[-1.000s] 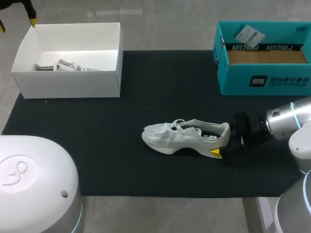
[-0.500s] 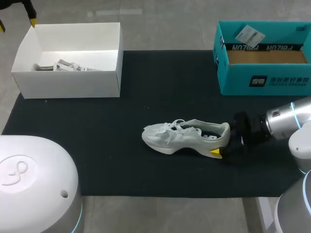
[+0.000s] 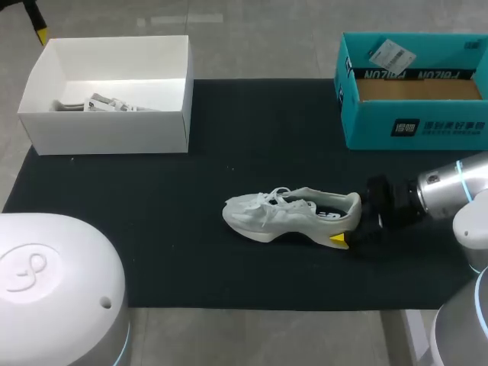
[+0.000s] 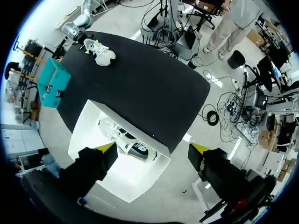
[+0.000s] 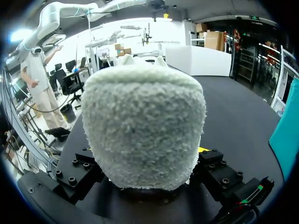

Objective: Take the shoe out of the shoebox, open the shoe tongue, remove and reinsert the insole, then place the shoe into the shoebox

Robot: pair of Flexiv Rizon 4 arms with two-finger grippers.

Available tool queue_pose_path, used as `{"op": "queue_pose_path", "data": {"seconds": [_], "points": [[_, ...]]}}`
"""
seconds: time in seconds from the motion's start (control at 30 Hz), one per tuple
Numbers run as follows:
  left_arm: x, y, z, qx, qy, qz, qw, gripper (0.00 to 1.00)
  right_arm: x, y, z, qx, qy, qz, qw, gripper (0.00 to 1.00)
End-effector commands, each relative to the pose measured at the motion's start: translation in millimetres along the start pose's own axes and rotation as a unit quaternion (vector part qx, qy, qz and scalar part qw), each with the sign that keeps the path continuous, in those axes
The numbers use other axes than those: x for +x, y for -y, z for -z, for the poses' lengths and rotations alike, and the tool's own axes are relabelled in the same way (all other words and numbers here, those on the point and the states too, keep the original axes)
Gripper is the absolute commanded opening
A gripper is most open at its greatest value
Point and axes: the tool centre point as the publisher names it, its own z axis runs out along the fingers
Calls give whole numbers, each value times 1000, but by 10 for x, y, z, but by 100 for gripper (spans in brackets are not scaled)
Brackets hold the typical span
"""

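- Head view: the white shoe stands on its sole near the middle of the black mat, outside both boxes, with its toe toward the left arm's side.
- The right gripper reaches in low over the mat. Its jaws grip the shoe's heel, and 1 yellow tip shows against the near side.
- In the right wrist view the fuzzy heel fills the space between the 2 fingers.
- The left gripper hangs high over the far edge of the white shoebox. Its jaws are spread wide and hold nothing.
- A second shoe lies inside the white shoebox.
- A teal box sits at the mat's far right corner, well apart from the white shoe.
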Motion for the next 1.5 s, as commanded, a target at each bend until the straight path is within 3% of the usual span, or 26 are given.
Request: {"op": "queue_pose_path", "data": {"seconds": [0.03,0.63,0.73,0.77,1.0,1.03,1.07,1.1,1.23,1.5], "points": [[-62,134,-2,13,-67,343,937,100,-3,28,-75,1,1,0,1000,0],[-62,134,-2,13,-67,343,937,100,-3,28,-75,1,1,0,1000,0],[-202,305,-87,-25,-59,426,902,100,-3,28,-75,1,1,0,1000,0],[-215,370,-92,-17,-48,426,903,100,-3,28,-75,1,1,0,1000,0],[-420,799,-189,-88,-3,538,838,100,-3,28,-75,1,1,0,1000,0],[-440,843,-186,-66,-5,545,836,100,-3,28,-75,1,1,0,1000,0],[-470,881,-204,-89,0,568,818,100,-3,28,-75,1,1,0,1000,0],[-496,919,-218,-81,4,577,813,100,-3,28,-75,1,1,0,1000,0],[-569,1059,-274,-120,25,621,774,100,-3,28,-75,1,1,0,1000,0],[-699,1289,-324,-142,36,679,720,100,-3,28,-75,1,1,0,1000,0]]}}
